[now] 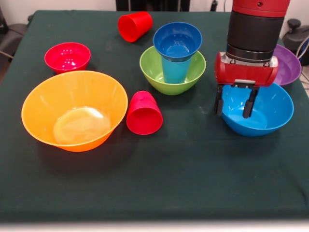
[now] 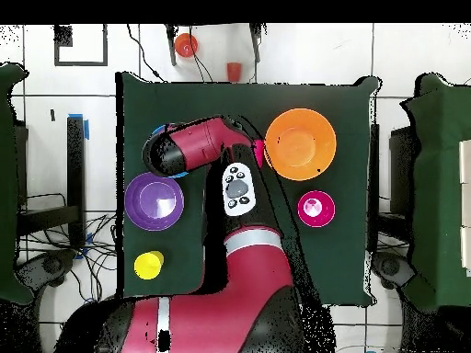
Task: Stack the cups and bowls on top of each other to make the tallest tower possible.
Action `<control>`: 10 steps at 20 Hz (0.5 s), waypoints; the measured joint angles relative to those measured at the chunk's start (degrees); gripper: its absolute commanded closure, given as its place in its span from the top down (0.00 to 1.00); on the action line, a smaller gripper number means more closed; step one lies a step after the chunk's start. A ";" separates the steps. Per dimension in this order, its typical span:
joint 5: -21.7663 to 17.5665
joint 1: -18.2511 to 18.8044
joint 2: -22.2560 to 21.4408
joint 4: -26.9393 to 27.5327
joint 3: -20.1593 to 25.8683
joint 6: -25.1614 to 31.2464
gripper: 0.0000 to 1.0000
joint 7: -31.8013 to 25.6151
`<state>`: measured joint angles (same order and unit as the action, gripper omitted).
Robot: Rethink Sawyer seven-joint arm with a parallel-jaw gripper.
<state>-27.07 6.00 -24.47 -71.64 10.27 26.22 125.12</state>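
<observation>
A partial tower [image 1: 175, 58] is seen at the table's [image 1: 193, 183] centre: a light blue cup [image 1: 175, 71] stands upright in the green bowl [image 1: 155, 72], and a small dark blue bowl [image 1: 177, 41] is seated on the cup's rim. At 3 o'clock from it, the gripper [image 1: 234, 102] is held at a slight tilt over the medium blue bowl [image 1: 270, 113], its fingers spread apart and holding nothing. The purple bowl [image 1: 289, 65] lies behind the arm. One red cup [image 1: 144, 114] is lying on its side at 7 o'clock from the tower, just beside the huge orange bowl [image 1: 72, 111]; another red cup [image 1: 134, 26] is tipped over at 11 o'clock. A small red bowl [image 1: 67, 56] sits at 9 o'clock. In the overhead view, a yellow cup [image 2: 149, 265] is seen upright near the table's edge.
</observation>
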 measured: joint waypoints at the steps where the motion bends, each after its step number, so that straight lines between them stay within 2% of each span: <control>1: 0.00 0.01 0.09 -0.05 0.00 0.00 1.00 0.00; 10: 0.08 0.31 0.18 -0.63 0.02 0.00 1.00 0.00</control>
<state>-26.99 6.31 -24.30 -72.27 10.28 26.22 125.12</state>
